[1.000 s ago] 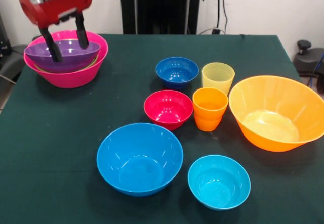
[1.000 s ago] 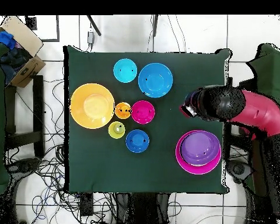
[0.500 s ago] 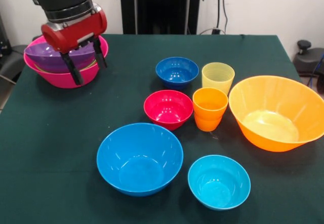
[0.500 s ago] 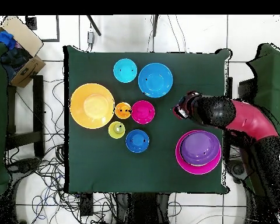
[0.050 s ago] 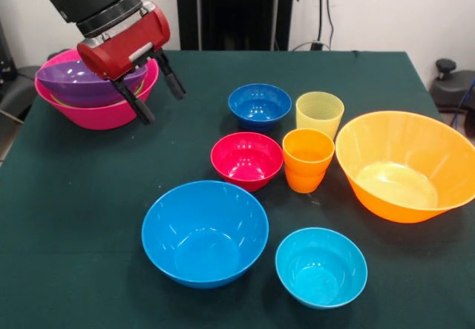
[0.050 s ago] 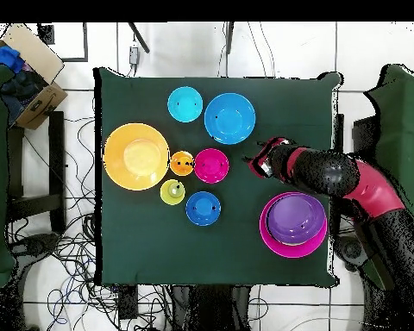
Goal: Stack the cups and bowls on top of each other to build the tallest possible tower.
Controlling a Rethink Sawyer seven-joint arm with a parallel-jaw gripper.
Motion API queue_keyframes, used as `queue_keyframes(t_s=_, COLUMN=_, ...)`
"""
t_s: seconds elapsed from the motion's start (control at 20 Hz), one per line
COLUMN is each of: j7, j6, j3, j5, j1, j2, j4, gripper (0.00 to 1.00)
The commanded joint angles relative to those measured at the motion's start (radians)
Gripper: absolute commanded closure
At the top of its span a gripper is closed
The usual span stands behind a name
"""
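The tower is a large pink bowl (image 5: 100,113) (image 6: 271,238) holding a purple bowl (image 5: 74,80) (image 6: 294,217), at the table's corner. My gripper (image 5: 162,105) (image 6: 250,164) hangs open and empty just beside it, tilted toward the table's middle. A sky blue bowl (image 5: 204,232) (image 6: 229,118) and a small cyan bowl (image 5: 321,267) (image 6: 185,103) sit apart. The red bowl (image 5: 247,160) (image 6: 211,165), dark blue bowl (image 5: 260,105) (image 6: 203,208), yellow cup (image 5: 319,113) (image 6: 172,191) and orange cup (image 5: 307,158) (image 6: 182,163) cluster beside the large orange bowl (image 5: 404,165) (image 6: 136,156).
A dark green cloth (image 5: 96,217) covers the table. A black stand (image 5: 236,10) rises behind the far edge. A cardboard box (image 6: 29,78) and loose cables (image 6: 64,250) lie on the floor off one side.
The gripper has moved away from the purple bowl in the pink stack, toward the table's middle, and tilted. It stays open and empty. No bowl or cup has moved.
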Motion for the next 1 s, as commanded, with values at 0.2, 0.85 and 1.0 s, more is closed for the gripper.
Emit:
queue_keyframes(t_s=0.2, j7=-0.307, j6=-0.069, j3=0.118, j5=-0.230, j1=0.037, j2=0.077, j4=0.018, gripper=0.00)
queue_keyframes(t_s=0.85, j7=-0.110, j6=-0.083, j3=0.001, j5=-0.466, j1=0.149, j2=-0.041, j4=-0.026, gripper=0.00)
queue_keyframes(t_s=1.0, j7=-0.113, j6=-0.085, j3=0.019, j5=-0.468, j1=0.129, j2=-0.052, j4=-0.005, gripper=0.00)
